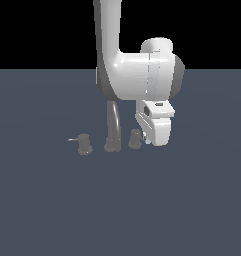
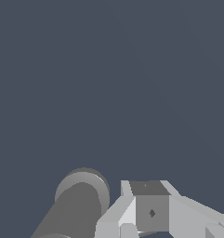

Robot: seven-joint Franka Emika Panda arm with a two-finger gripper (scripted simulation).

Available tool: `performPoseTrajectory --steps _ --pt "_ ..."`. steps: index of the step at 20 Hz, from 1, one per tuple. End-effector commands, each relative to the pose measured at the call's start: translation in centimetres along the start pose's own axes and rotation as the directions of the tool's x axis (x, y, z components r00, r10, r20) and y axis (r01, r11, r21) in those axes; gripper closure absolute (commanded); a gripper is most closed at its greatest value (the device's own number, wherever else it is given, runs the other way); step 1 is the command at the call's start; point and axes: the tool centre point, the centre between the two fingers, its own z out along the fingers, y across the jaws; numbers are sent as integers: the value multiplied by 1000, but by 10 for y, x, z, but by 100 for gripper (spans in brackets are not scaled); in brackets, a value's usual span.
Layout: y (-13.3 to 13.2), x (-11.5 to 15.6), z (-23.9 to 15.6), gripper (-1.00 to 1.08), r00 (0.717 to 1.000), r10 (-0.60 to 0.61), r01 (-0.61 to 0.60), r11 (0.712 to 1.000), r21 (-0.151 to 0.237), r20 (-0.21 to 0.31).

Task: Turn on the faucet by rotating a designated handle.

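The grey faucet stands on the floor in the exterior view, with its tall arched spout in the middle. The twin knob with its lever pointing to the exterior view's left stands apart. The handle is the stubby knob on the exterior view's right of the spout. Its thin lever is hidden behind my gripper, which hangs low right beside it. In the wrist view the knob shows as a grey cylinder next to my gripper, whose fingers stand together with no gap and hold nothing.
The dark blue-grey floor spreads flat all around the faucet. My white arm rises above and behind the spout and hides its top.
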Motion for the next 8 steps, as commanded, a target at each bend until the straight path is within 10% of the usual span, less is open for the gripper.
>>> performPoseTrajectory --steps 1,8 --pt "-3 -16 0 108 1000 -13 13 1000 -2 4" --pt "-9 -59 -1 108 999 -31 31 1000 -6 11"
